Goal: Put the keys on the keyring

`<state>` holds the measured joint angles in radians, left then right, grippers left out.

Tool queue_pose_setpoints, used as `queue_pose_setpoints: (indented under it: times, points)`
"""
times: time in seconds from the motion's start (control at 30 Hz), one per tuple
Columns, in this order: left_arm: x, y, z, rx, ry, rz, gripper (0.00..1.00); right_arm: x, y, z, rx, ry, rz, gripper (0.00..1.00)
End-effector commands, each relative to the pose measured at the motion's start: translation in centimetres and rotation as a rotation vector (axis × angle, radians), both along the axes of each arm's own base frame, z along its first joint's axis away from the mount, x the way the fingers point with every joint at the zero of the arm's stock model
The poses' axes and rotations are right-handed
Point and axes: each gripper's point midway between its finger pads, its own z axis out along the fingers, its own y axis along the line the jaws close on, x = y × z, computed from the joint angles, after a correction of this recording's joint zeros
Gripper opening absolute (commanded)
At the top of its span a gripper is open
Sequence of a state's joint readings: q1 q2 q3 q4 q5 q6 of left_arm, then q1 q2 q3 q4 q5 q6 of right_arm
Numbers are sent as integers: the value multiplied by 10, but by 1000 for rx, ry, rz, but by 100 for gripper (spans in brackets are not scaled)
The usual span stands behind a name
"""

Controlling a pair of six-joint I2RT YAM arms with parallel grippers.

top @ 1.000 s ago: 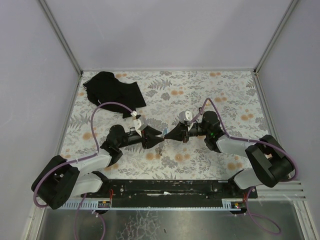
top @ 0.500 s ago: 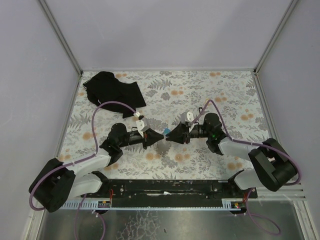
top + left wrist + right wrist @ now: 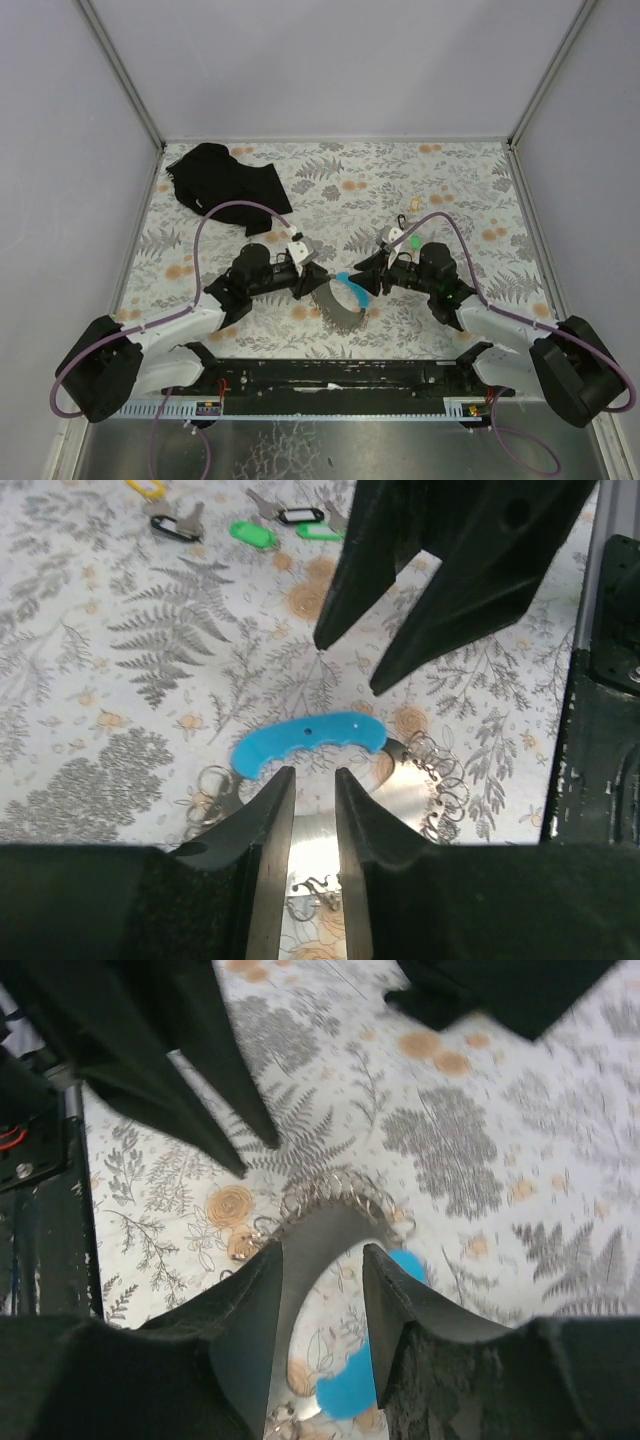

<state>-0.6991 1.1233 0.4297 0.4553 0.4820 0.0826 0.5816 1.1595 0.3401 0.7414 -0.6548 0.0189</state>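
The keyring lies on the table between my grippers: a light-blue curved band (image 3: 352, 284) joined to a grey metal band (image 3: 338, 306) that carries several small wire rings. In the left wrist view the blue band (image 3: 310, 738) lies just beyond my left gripper (image 3: 312, 777), whose jaws are a little apart and empty. My right gripper (image 3: 322, 1260) is open above the grey band (image 3: 330, 1222), with blue (image 3: 350, 1390) showing between its fingers. The keys with green tags (image 3: 252, 532) lie farther off, behind the right gripper (image 3: 366, 276); they also show in the top view (image 3: 411, 241). The left gripper (image 3: 318, 274) faces the right one.
A black cloth (image 3: 225, 178) lies at the back left of the flowered table. A key with a black tag (image 3: 172, 526) and a yellow tag (image 3: 146, 488) lie beside the green ones. The black rail of the arm bases (image 3: 330, 375) runs along the near edge.
The right gripper has drawn away from its tip-to-tip meeting with the left one and shifted right. The keyring, partly visible before, now lies on the table between them.
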Motion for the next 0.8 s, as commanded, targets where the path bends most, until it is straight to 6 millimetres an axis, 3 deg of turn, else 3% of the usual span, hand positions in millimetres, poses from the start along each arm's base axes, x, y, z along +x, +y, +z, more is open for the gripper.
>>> queue_pose_setpoints:
  times: [0.0,0.1,0.27,0.5,0.77]
  points:
    - [-2,-10,-1,8,51,21,25,14,-21,-21,-53,259,-245,45]
    - [-8,-16,-13,20,114,24,35,3,-31,-40,-143,444,-308,45]
    - [-19,-28,-38,72,208,17,43,-19,-41,-57,-212,615,-340,48]
    - [-16,-37,-64,115,296,53,46,-25,-54,-61,-333,637,-385,48]
    - [3,-28,-83,140,397,202,49,-31,-47,-68,-579,624,-317,48]
